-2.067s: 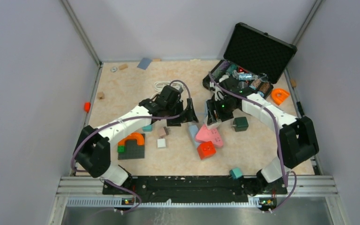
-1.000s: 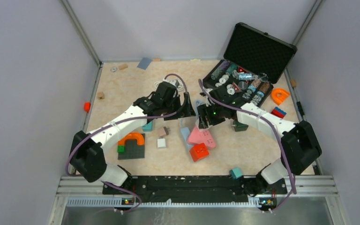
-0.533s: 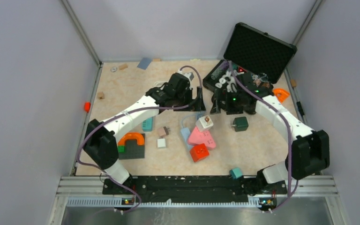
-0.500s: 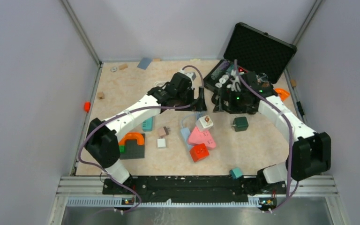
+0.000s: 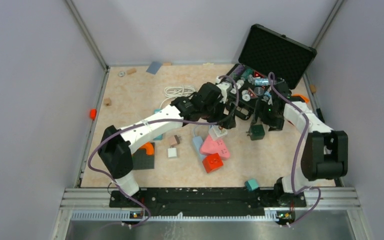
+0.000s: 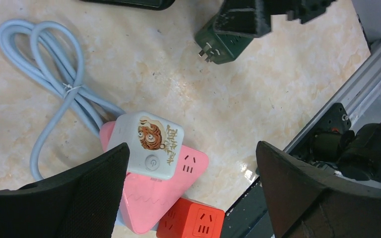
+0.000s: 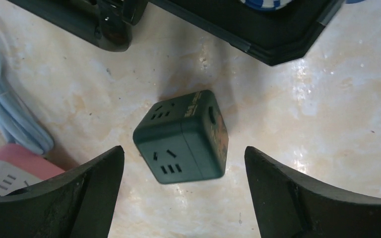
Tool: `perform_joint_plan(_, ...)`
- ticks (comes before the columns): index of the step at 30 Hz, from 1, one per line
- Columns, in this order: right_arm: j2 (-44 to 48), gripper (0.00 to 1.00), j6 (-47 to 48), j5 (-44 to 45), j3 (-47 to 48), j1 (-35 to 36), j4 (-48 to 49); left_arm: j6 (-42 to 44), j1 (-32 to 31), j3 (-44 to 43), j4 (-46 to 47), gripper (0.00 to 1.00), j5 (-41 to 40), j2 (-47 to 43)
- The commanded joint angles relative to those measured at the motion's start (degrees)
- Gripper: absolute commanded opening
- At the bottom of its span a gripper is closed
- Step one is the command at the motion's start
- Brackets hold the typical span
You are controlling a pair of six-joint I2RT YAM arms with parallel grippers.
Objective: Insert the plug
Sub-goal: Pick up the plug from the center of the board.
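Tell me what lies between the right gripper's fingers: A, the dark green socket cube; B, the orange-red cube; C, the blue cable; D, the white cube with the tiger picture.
A: the right wrist view shows the dark green socket cube on the table between the open fingers of the right gripper, a gap on either side.

On your marbled table (image 5: 130, 100): a green cube (image 5: 256, 132) near the open black case (image 5: 276, 53), a pink socket (image 5: 219, 147) touching a red cube (image 5: 212, 162), a looped blue cable (image 6: 54, 79), and a coiled white cord (image 5: 179, 91) farther back.

Overhead plus close wrist views; common cube (image 5: 256, 132)
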State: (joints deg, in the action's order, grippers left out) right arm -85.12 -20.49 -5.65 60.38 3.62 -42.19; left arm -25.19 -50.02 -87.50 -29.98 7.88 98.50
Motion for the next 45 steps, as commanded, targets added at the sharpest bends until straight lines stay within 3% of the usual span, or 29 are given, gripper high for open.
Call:
perform_joint_plan(1,-4.34,0.84,1.69,-3.5,0.2,-0.44,3.92,2.95,-1.67,2.42,5.55,0.95,0.23,-4.43)
perform_joint_plan(7,-10.28,0.7,3.95,-10.96,-1.31,0.31,4.7,4.98,-3.62,8.0,12.57,0.94,0.32,-8.26)
perform_joint_plan(13,-8.2,0.57,4.65,-11.48,-5.6,5.14,4.37,7.34,-3.95,15.45,24.8,0.95,3.22,-11.66)
perform_joint_plan(20,-3.23,0.55,5.74,-8.19,-9.1,13.07,1.62,6.9,-4.1,15.71,29.46,0.94,6.36,-9.47)
perform_joint_plan(23,-1.36,0.59,4.89,-8.58,-9.54,13.43,1.13,6.57,-4.19,15.14,29.54,0.94,7.49,-7.63)
perform_joint_plan(27,0.77,0.79,3.7,-8.33,-6.89,13.27,-0.77,6.01,-4.74,14.22,29.48,0.94,7.94,-5.36)
perform_joint_plan(30,2.68,0.87,2.83,-8.71,-4.09,12.21,-2.17,5.51,-5.58,12.89,28.77,0.95,6.57,-3.42)
perform_joint_plan(38,7.86,0.89,0.84,-15.07,-5.44,-0.66,-3.07,8.6,-9.72,3.74,20.59,0.97,-0.45,5.24)
perform_joint_plan(45,12.14,0.89,-3.89,-18.42,-12.41,-13.55,-2.55,21.19,-14.79,-4.58,12.43,0.97,-11.57,14.13)
